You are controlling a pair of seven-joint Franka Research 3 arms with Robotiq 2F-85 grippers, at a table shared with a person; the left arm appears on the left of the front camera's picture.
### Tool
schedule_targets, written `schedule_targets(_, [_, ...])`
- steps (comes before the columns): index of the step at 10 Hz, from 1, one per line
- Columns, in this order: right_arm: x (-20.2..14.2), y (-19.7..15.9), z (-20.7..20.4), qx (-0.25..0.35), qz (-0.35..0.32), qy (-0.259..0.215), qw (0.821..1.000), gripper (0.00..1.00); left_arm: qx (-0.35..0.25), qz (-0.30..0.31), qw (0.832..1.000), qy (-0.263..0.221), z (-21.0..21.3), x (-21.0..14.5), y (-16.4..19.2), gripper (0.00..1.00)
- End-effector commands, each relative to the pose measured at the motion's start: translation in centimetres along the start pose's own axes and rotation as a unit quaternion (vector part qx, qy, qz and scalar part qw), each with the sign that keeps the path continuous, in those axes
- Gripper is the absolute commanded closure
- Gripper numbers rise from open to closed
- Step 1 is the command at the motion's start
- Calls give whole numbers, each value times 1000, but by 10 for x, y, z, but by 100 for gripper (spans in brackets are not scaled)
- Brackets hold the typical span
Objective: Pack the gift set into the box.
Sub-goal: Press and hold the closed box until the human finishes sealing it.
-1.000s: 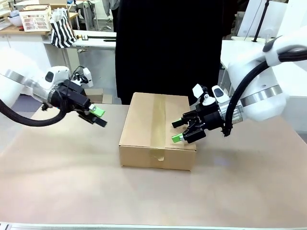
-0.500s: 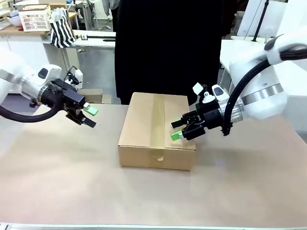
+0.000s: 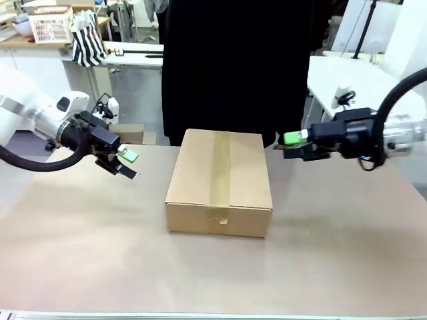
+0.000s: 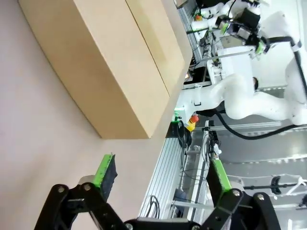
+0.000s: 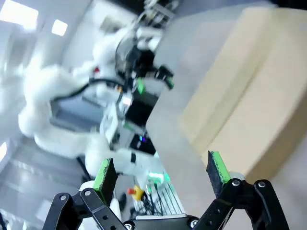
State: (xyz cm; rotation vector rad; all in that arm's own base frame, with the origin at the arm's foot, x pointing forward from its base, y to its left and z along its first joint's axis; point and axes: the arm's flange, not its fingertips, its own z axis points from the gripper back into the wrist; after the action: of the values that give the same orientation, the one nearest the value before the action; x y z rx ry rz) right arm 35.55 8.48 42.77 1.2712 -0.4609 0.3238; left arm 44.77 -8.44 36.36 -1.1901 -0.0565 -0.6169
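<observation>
The box (image 3: 220,177) is a brown cardboard carton lying at the table's centre, its flaps shut and a tape strip along the top seam. It also appears as a tan block in the left wrist view (image 4: 110,62) and the right wrist view (image 5: 244,86). My left gripper (image 3: 128,164) hovers open to the box's left, clear of it, with nothing between its fingers (image 4: 160,172). At the box's far right corner my right gripper (image 3: 288,146) hangs open and empty (image 5: 161,171), not touching the carton. The gift set is out of view.
A person in black (image 3: 227,67) stands at the far side, right behind the box. The table (image 3: 100,253) is covered in brown paper. A striped bag (image 3: 87,40) and a white lattice basket (image 3: 50,27) sit on a back counter.
My right gripper has left the box's right front edge and swung up and back to its far right corner. The left gripper drew away leftward. The box has stayed put.
</observation>
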Motion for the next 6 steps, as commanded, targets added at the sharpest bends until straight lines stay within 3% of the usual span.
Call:
schedule_targets(1, [-68, -20, 59, -50, -100, 5, 994, 0, -10, -8, 1000, -7, 1, 0, -1, 0])
schedule_targets(2, [-75, -56, 23, -131, -102, 124, 978, 0, -10, -8, 1000, -7, 1, 0, -1, 0])
schedule_targets(3, [4, -13, 38, -36, -50, -16, 998, 0, -10, -8, 1000, -7, 1, 0, -1, 0])
schedule_targets(6, [4, -13, 38, -36, -50, -16, 998, 0, -10, -8, 1000, -7, 1, 0, -1, 0])
